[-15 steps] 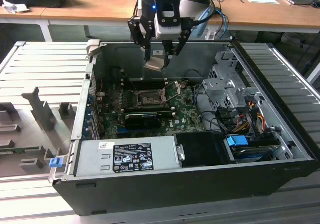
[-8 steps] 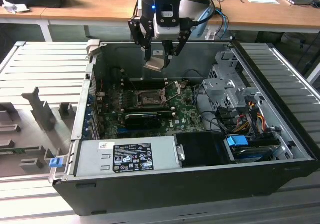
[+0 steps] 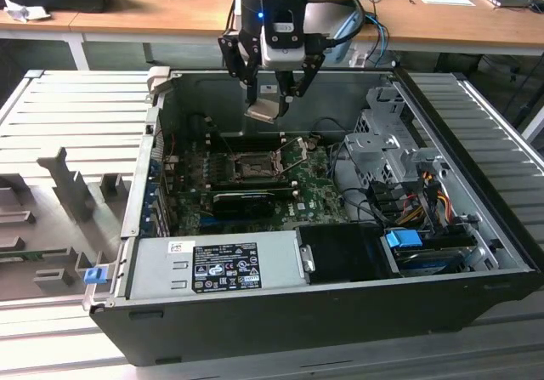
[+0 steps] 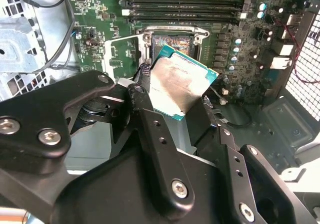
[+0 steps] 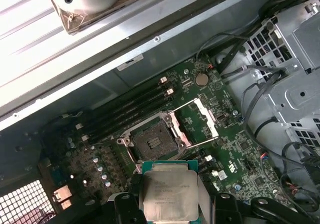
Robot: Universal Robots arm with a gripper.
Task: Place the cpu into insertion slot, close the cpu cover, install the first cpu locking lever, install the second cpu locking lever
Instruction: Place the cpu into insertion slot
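One cpu [image 4: 177,86] is clamped at opposite edges between two black metal fingers [image 4: 150,129] of the gripper [image 3: 272,101]. The thin square plate, dull silver with a teal rim, is held tilted above the green motherboard [image 5: 250,149]. Below it lies one insertion slot [image 5: 154,141], a dark square socket that is uncovered. One cpu cover [image 5: 202,120], a hollow silvery frame, is swung open beside it. Four long black memory slots [image 4: 182,6] are set alongside the socket.

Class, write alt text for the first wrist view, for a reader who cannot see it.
The gripper holds the cpu over a green circuit board, short of the empty insertion slot. The cpu cover is swung open beside the slot, and a metal cage sits off to one side.
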